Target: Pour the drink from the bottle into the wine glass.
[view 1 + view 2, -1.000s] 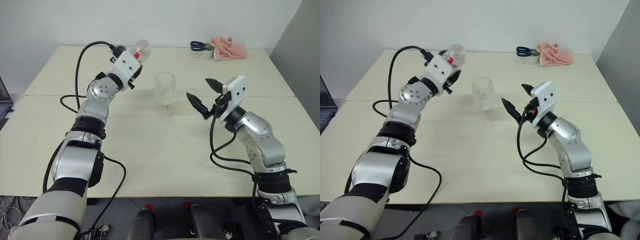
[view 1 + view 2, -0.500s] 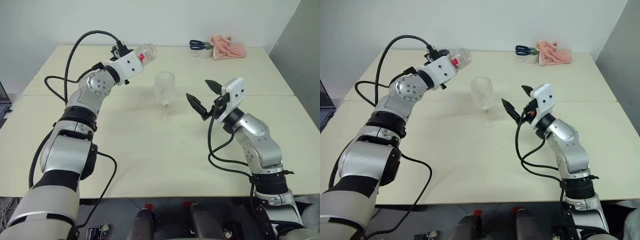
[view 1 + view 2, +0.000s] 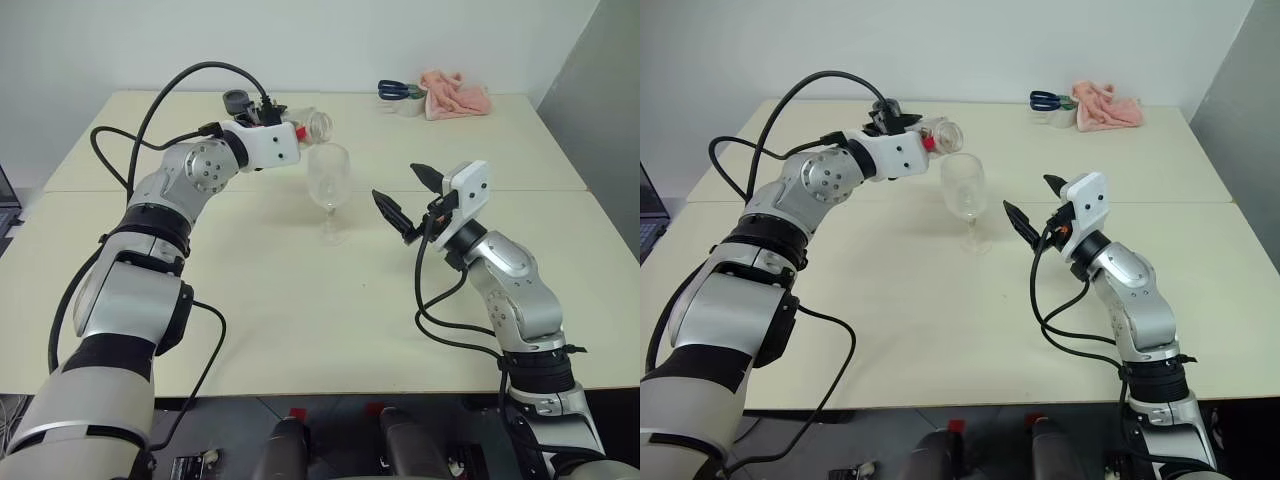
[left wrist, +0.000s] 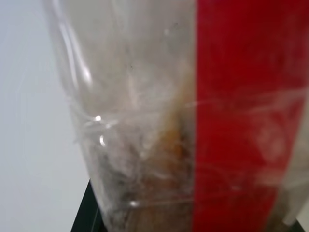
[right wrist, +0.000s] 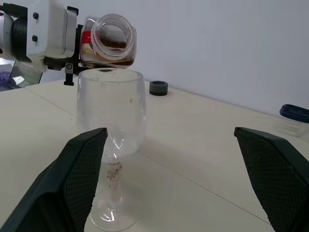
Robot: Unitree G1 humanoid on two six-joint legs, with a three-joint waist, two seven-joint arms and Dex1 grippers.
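Left gripper clamped on bottle, tipped on side, open mouth just above wine glass rim; drink inside bottle. Right gripper fingers spread, empty, beside glass on table.

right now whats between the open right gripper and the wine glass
Nothing: only bare table separates the right gripper from the wine glass in the left eye view. The right wrist view shows the glass past its spread fingers, under the tilted bottle.
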